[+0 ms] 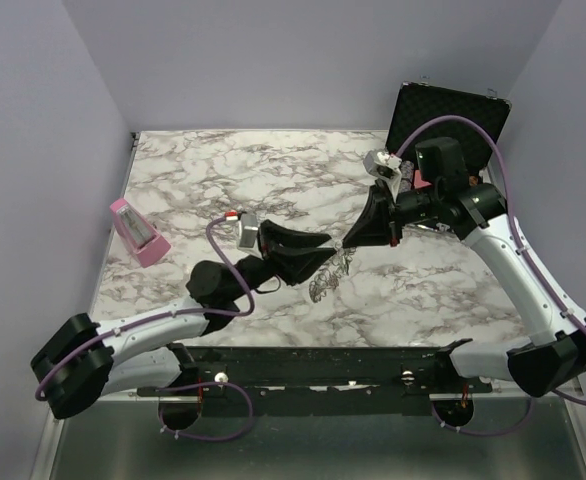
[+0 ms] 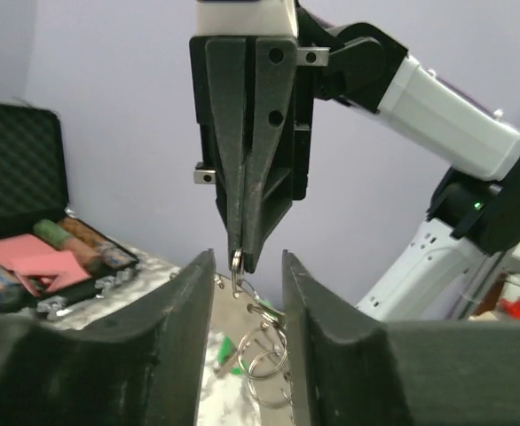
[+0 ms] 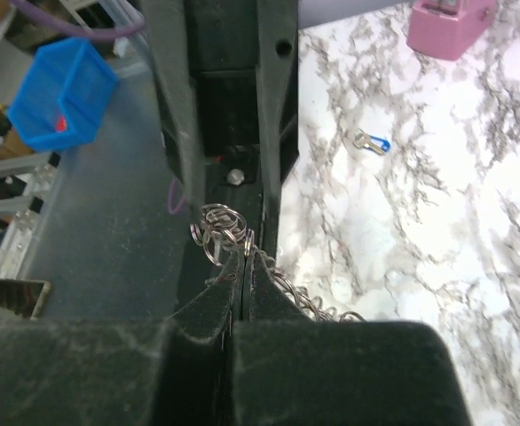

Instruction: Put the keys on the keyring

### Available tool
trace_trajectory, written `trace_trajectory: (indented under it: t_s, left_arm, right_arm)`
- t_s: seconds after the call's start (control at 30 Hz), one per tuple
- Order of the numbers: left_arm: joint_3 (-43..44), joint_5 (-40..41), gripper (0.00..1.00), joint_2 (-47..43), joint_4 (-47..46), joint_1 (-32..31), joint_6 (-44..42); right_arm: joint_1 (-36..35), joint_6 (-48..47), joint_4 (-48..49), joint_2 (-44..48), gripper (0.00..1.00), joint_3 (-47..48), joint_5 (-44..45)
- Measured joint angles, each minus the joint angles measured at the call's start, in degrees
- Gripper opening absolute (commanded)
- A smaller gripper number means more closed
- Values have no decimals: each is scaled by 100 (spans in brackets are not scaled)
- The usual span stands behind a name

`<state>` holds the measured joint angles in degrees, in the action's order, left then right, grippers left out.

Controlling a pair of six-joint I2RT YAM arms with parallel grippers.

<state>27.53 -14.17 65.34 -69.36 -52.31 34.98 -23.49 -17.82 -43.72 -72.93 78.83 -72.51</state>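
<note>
The keyring [image 1: 328, 280] is a bumpy silvery ring with small split rings bunched on it, hanging above the marble table [image 1: 223, 180]. My right gripper [image 1: 350, 243] is shut on its top; the wrist view shows the pads [image 3: 256, 288] pinching the wire, the ring bunch [image 3: 220, 226] just beyond. My left gripper [image 1: 318, 262] is open, its fingers [image 2: 180, 346] on either side of the hanging rings [image 2: 264, 359], not touching them. Something green shows behind them. A blue-headed key [image 3: 373, 141] lies alone on the table. Other keys are hidden.
An open black case [image 1: 448, 110] with poker chips and a pink card stands at the back right; it also shows in the left wrist view [image 2: 29, 177]. A pink block [image 1: 138, 232] sits at the left edge. A blue bin [image 3: 60, 102] is off the table.
</note>
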Motion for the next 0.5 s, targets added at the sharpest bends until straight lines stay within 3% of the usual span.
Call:
trace_trajectory:
  t_s: [0.1,0.27,0.5]
  left_arm:
    - [-116,-74,75,-684,654,96,-236]
    - [227,-317,79,-1834,2623,164,-1071]
    - [1399,-632,79,-1705,5165,170,-2566]
  right_arm:
    - [-7,-695,-704,-219,0,393,315]
    - [-26,-1906,-1895,-643,0,1056,916]
    - [-216,-3047,-2935,-1121,0,1615,1740]
